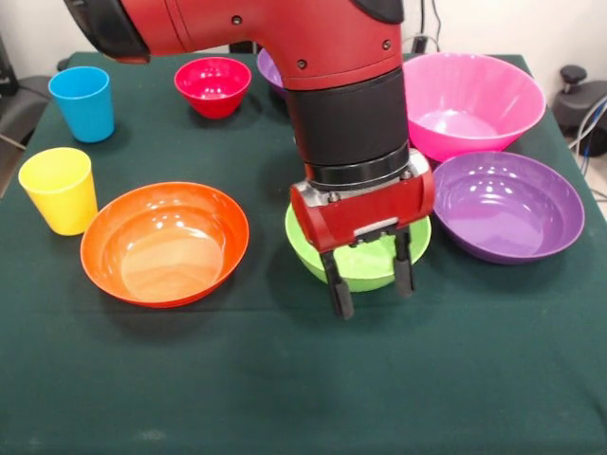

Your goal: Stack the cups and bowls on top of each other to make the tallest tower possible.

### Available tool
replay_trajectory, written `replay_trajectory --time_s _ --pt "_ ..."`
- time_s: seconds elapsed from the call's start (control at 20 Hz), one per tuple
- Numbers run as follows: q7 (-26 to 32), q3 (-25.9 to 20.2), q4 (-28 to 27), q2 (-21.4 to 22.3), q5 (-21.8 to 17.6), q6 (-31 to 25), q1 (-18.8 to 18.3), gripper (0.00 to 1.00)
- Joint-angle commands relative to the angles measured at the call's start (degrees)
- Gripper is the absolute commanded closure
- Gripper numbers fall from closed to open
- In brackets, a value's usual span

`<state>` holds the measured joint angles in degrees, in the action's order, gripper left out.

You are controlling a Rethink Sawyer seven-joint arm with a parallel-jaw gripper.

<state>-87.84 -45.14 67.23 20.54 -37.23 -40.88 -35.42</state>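
Observation:
My gripper (375, 301) hangs open and empty over the near rim of the green bowl (372, 263), with its fingers reaching down in front of the bowl. The wide orange bowl (164, 243) sits to the left of it. A purple bowl (507, 206) sits to the right, with the pink bowl (469, 102) behind it. The small red bowl (212, 85) is at the back. A purple rim (268, 66) shows behind my arm. The blue cup (82, 102) and the yellow cup (60, 190) stand upright at the left. No tower stands. The purple cup and the small orange bowl are hidden.
Everything sits singly on a dark green cloth (303, 389). My arm crosses the top middle and hides part of the table's back. Black equipment (580, 95) and cables stand off the table at the right edge.

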Motion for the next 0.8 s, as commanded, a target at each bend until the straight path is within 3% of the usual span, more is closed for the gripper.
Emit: replay_trajectory --time_s 0.05,0.35,0.5,0.8 --pt "22.8 5.2 -4.8 -1.3 -6.4 -14.5 1.7 0.0" --pt "18.0 9.1 -1.1 1.9 -9.7 -16.0 2.2 0.0" --pt "17.1 7.9 1.1 2.1 -8.9 -14.4 1.4 0.0" --pt "20.1 5.5 -1.6 0.4 -9.4 -12.3 1.3 0.0"
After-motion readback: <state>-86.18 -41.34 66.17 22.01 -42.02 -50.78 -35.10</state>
